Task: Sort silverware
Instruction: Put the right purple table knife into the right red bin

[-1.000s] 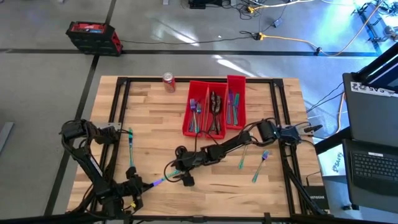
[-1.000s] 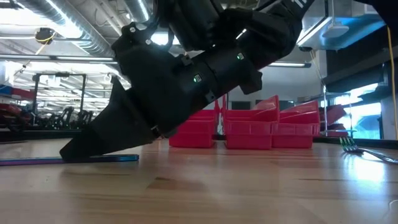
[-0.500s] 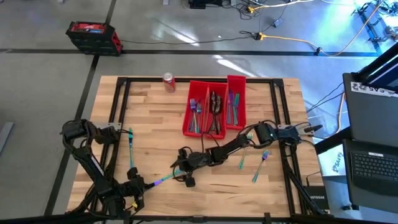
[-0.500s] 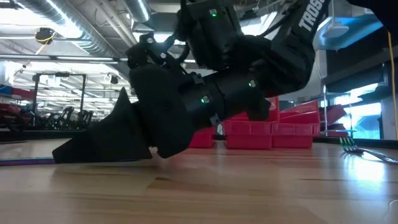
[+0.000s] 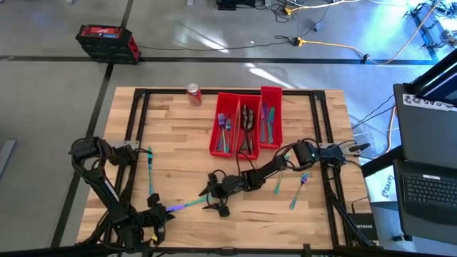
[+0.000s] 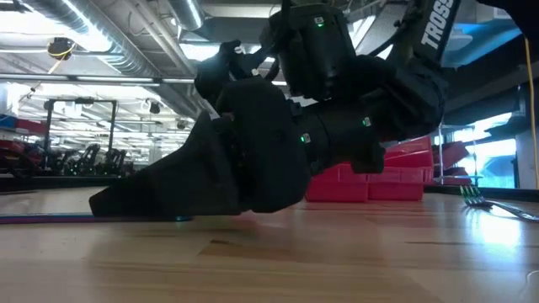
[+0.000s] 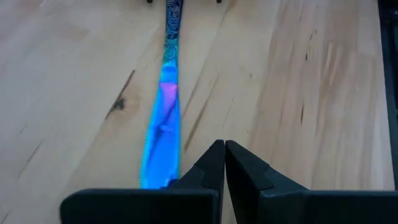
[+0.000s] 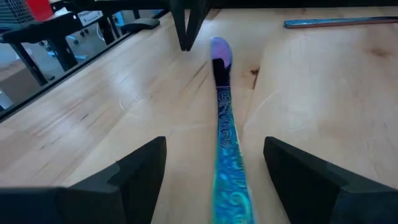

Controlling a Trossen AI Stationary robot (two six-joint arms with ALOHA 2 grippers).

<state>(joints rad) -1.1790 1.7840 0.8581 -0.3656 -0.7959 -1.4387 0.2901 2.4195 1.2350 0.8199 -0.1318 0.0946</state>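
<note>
Dark and stretched low, the right arm reaches from the table's right edge toward the front middle, its gripper tipped down almost onto the wood. Its fingers stand wide apart, one on each side of a knife that lies flat on the table — the iridescent handle runs up between them, not gripped. In the low view the gripper's black body fills the middle, fingertips pointing left, nearly level, just over the board, the knife a thin blue line under them.

Folded at the front left corner, the left arm waits with its gripper pressed shut and empty; the knife's blade tip lies just beside its fingers, blue and violet.

Three red bins sit side by side at the table's far middle, holding forks, spoons and knives. A can stands upright near the far edge, left of the bins. Another knife lies on the left part of the table, near the left arm's base. Two forks lie to the right, close by the right arm's forearm — one partly under it.
</note>
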